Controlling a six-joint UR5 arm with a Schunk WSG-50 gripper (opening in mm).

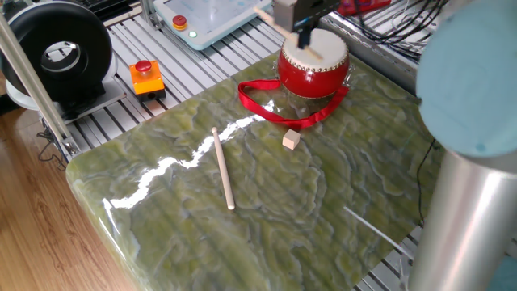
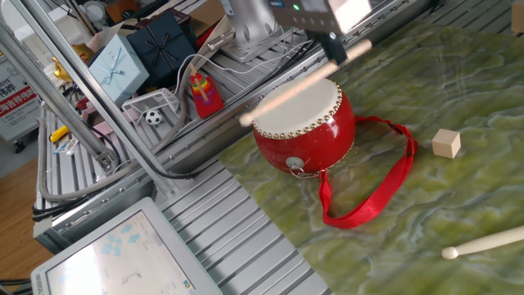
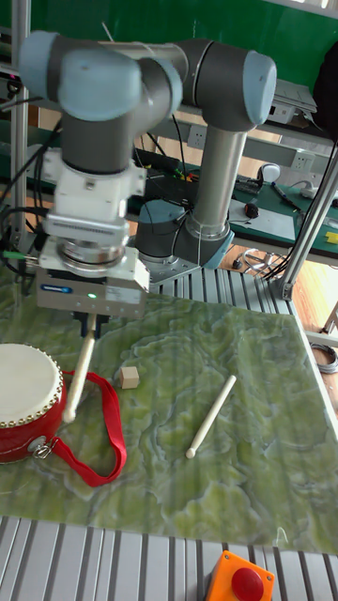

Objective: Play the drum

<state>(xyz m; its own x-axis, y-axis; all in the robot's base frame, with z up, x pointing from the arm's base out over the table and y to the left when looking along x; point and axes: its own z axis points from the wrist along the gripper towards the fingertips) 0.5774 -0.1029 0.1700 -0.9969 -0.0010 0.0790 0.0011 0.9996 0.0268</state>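
Arm bent over, gripper [image 3: 91, 325] pointing down

The grey arm [image 3: 211, 141] rises from its base, folds at the blue-capped elbow and hangs the wrist low. The gripper's dark fingers [image 2: 335, 45] are closed on a wooden drumstick [image 3: 79, 376], which slants down from them.
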